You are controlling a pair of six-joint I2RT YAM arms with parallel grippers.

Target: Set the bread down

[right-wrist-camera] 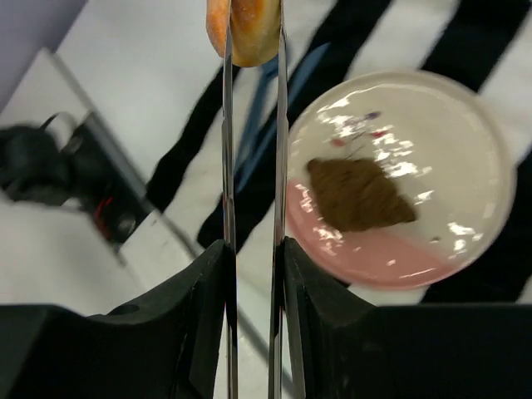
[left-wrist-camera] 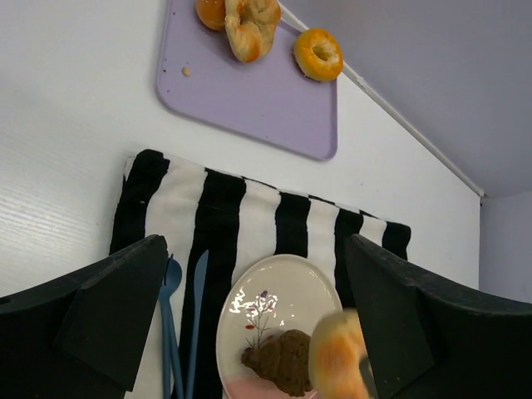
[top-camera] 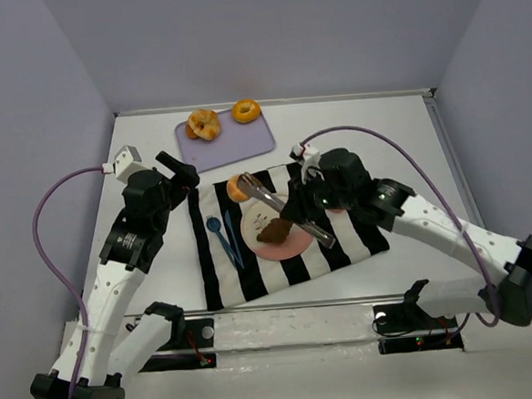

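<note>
**benchwatcher:** So where's the bread roll [top-camera: 238, 188] in the top view? And what has hold of it?

**yam_fan:** It's pinched at the tips of a pair of metal tongs [top-camera: 271, 202], just off the upper left rim of the plate [top-camera: 297, 245], over the striped cloth [top-camera: 320, 255]. The right gripper [right-wrist-camera: 253, 247] is clamped tight on the tongs' handles. Nothing else is in it.

**benchwatcher:** Anything in the way on the plate?

**yam_fan:** Yep, a brown pastry piece [top-camera: 273, 228] sits in the middle of it. A blue fork [top-camera: 217, 234] and blue knife [top-camera: 234, 238] lie on the cloth just left of the plate.

**benchwatcher:** And the other arm?

**yam_fan:** The left gripper [top-camera: 180, 172] is at the cloth's upper left corner with its jaws spread wide, holding nothing. Further up the frame is a purple board [top-camera: 234, 140] with a twisted pastry [top-camera: 203, 123] on it and a bagel [top-camera: 246, 110] at its upper right corner.
</note>
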